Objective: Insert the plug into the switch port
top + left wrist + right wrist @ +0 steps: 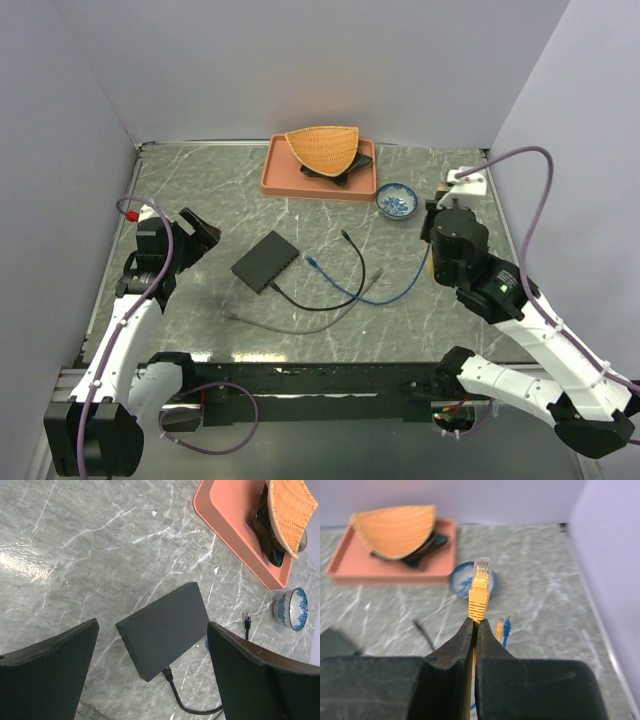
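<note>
The switch (266,261) is a flat black box lying on the marble table left of centre. In the left wrist view the switch (167,627) has a black cable (172,682) plugged into its near side. My left gripper (200,235) hovers just left of the box, open, with the box showing between its fingers (50,670). My right gripper (473,622) is raised at the right side of the table, shut on the yellow plug (480,587) just behind its boot. The clear tip points toward the back wall. From above, my right gripper (438,215) is far from the switch.
A salmon tray (285,182) at the back holds a wicker basket (322,148) on a black dish. A blue-and-white bowl (397,201) stands beside it. Black, blue (350,292) and grey (290,325) cables lie loose between the switch and the right arm.
</note>
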`<state>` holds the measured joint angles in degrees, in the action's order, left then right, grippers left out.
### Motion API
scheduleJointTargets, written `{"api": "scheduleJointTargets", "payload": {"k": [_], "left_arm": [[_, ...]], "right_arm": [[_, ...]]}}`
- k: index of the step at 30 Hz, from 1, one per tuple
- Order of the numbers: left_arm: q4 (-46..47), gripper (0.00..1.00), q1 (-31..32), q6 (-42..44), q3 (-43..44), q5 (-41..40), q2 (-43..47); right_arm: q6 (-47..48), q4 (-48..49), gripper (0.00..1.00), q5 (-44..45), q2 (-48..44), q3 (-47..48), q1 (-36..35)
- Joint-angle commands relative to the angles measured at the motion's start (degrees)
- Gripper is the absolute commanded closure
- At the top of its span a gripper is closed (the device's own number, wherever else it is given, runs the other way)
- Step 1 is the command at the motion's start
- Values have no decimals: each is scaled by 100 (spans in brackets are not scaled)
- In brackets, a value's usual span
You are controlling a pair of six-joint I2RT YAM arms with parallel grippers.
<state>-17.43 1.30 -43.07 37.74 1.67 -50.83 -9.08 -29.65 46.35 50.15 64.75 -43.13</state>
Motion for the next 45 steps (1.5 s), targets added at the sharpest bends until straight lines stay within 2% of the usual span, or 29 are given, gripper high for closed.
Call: {"api": "scheduleJointTargets", "payload": {"k": [1,7,8,10,11,14,15,17,18,22,27,34,39,45], "left_arm": [[126,4,-25,88,138,9,20],[99,4,-25,132,190,0,-15],[126,4,-25,115,173,17,-15],[222,4,-25,88,129,70,-41],[240,4,-25,79,129,175,-59],[354,4,-25,79,120,394,-111],[398,4,-25,88,85,456,-112],[574,4,-16,132,41,684,-85],[626,4,-24,141,15,755,-68],[934,4,-16,176,-143,1159,46],[1583,4,-25,203,-372,1940,-23],[2559,2,28,-52,-592,3048,-603],[2842,1,388,-175,-548,3216,-919],[2885,2,977,-193,-276,3093,-1201]], "right_arm": [[64,116,100,1209,-496,39,24],[749,1109,100,1570,-1253,-252,24],[759,1154,100,1179,-1297,-270,24],[829,1216,100,957,-1298,-305,16],[838,1129,100,494,-1245,-305,24],[698,516,100,-80,-675,-95,16],[567,330,100,-613,-317,-42,24],[531,276,100,-1117,-7,-85,16],[504,293,100,-1711,256,-146,7],[557,951,100,-3188,714,-944,-63],[582,1497,100,-4738,1531,-1421,-160],[293,1769,100,-5381,2368,-1465,-327],[188,2156,100,-5750,2280,-1632,-380],[214,2130,100,-5927,2297,-1553,-415]]}}
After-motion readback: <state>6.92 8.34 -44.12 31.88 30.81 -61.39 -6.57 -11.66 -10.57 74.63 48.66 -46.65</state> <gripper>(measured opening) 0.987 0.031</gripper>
